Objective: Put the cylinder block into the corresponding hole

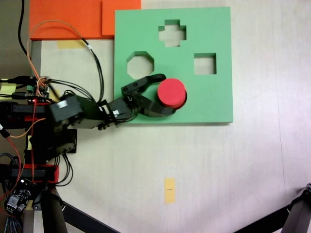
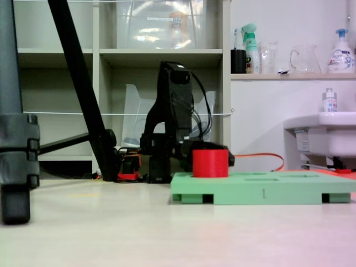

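The red cylinder block (image 1: 171,93) stands upright on the lower middle of the square green foam board (image 1: 214,97). From the side, in a fixed view, the cylinder block (image 2: 210,163) rises above the board's top face. My gripper (image 1: 168,94) reaches in from the left, with one black finger (image 1: 151,80) along the block's upper side and the other curved under its lower side, part open around it. The circular cutout is hidden, and the block covers the spot where it stands. I cannot tell how deep the block's base sits.
The board shows an octagonal cutout (image 1: 140,64), a cross-shaped one (image 1: 172,33) and a square one (image 1: 204,64). Orange foam sheets (image 1: 68,18) lie at the upper left. Loose wires (image 1: 90,53) arc over the arm's base. Tripod legs (image 2: 83,94) stand nearby.
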Controlling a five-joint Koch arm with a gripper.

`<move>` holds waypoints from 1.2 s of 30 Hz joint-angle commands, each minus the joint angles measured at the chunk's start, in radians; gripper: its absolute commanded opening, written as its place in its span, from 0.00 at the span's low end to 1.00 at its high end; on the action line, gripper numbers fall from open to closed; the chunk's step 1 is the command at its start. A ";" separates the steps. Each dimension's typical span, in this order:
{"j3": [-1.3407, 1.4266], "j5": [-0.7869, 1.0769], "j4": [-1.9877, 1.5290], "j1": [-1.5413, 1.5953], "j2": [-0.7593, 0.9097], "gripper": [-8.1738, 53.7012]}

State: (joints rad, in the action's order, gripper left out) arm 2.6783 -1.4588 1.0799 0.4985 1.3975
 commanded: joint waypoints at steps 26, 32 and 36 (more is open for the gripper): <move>0.436 1.466 -0.765 -0.546 0.920 0.69; 0.456 1.468 -1.068 -0.581 0.920 0.69; 0.457 1.463 -1.071 -0.583 0.920 0.68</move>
State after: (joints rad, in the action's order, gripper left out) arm 3.0634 0.0015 0.0337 -0.0690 2.2473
